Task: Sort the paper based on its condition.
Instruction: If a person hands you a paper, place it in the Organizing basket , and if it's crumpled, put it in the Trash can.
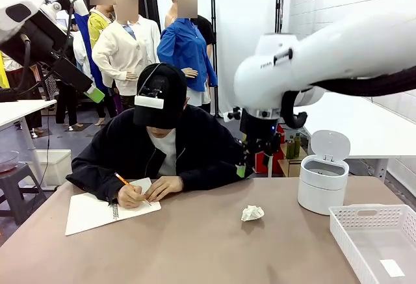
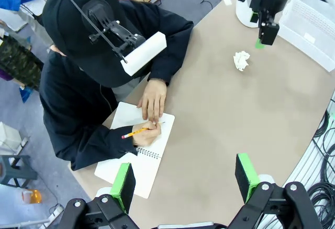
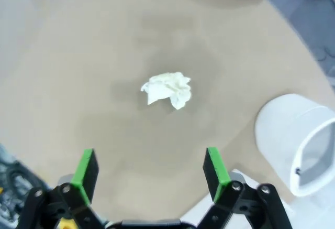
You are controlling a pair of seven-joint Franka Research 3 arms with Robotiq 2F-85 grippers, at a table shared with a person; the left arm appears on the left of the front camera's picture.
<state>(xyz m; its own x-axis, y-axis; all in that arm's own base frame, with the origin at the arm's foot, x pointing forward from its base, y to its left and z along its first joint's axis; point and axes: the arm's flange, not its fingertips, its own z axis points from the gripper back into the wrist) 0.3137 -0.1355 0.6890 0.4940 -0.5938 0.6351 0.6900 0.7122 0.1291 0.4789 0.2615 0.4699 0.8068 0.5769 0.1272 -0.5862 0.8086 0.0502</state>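
Paper wad [image 1: 252, 213], likely light and soft, right of centre.
Right gripper [image 3: 149, 155] hangs spread above; pinch its middle.

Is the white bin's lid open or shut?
Open. The lid stands tipped up above the white bin, leaving its top uncovered.

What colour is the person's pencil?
Yellow; the pencil shows best in the left wrist view.
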